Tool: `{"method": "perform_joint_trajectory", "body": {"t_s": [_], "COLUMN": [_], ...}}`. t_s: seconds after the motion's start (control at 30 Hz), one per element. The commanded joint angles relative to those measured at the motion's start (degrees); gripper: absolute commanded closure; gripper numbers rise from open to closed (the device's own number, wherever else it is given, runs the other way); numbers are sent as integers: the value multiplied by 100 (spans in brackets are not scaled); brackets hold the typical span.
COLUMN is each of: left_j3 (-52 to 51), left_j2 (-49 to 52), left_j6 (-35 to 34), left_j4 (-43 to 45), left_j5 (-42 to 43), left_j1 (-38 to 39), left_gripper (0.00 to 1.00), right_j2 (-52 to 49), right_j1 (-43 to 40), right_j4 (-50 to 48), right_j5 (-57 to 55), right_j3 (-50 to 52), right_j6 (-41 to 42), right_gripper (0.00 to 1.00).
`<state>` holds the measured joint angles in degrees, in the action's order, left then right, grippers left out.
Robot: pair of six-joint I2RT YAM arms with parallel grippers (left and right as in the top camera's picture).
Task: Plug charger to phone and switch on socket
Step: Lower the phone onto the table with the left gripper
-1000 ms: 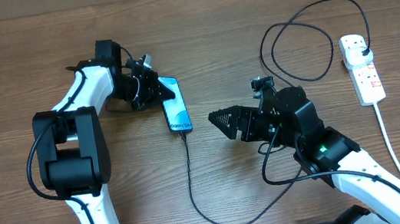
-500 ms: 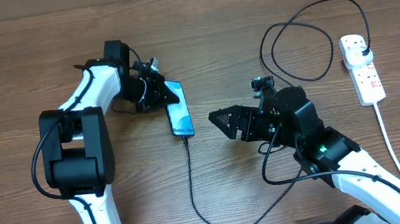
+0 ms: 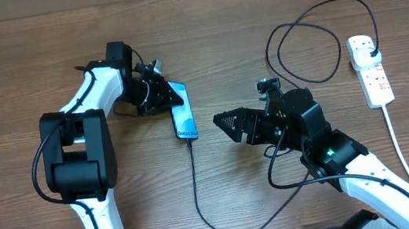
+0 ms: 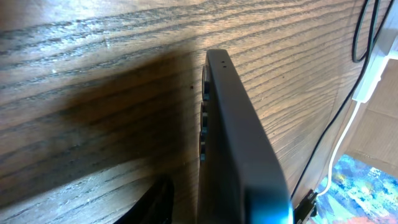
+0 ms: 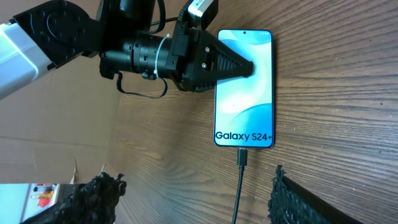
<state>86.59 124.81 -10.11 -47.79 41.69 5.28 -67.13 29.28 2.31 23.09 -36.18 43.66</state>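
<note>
The phone (image 3: 183, 121) lies on the wooden table with its blue screen lit; the right wrist view shows it with "Galaxy S24+" (image 5: 244, 109). The charger cable (image 3: 196, 187) runs from its connector (image 5: 241, 157), seated in the phone's lower end, in a long loop to the black plug (image 3: 371, 48) in the white socket strip (image 3: 374, 80). My left gripper (image 3: 173, 96) is at the phone's top end, one finger over the screen (image 5: 239, 67), and is opening. My right gripper (image 3: 225, 121) is open and empty (image 5: 193, 193), just right of the phone.
The socket's thick white cord (image 3: 398, 144) runs down the right side toward the front edge. The black cable makes a wide loop (image 3: 306, 46) at the back right and passes under my right arm (image 3: 328, 150). The table's back edge is at the top.
My left gripper shifted right and slightly toward the front over the first half second, turning the phone's top end with it. It began to open after that. The right arm stayed still.
</note>
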Motion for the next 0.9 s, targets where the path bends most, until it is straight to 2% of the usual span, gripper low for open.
{"method": "perform_joint_trajectory", "body": {"t_s": [0.0, 0.27, 0.47, 0.67, 0.87], "left_j3": [-24, -24, -24, -24, -24], "left_j2": [44, 44, 44, 44, 44], "left_j6": [68, 70, 70, 68, 68], "left_j4": [-28, -184, -188, -192, -188], "left_j5": [9, -490, -507, -660, -796], "left_j1": [11, 9, 9, 9, 9], "left_gripper": [73, 68, 68, 62, 62], "right_j2": [-20, -20, -20, -20, -20], "right_j1": [-15, -15, -15, -15, -15], "right_j4": [-24, -24, -24, -24, -24], "right_j5": [-57, -57, -55, -55, -55], "right_j3": [-28, -28, -28, -28, -28], "right_j6": [-24, -24, -26, -26, -24], "right_gripper": [21, 21, 21, 20, 21]}}
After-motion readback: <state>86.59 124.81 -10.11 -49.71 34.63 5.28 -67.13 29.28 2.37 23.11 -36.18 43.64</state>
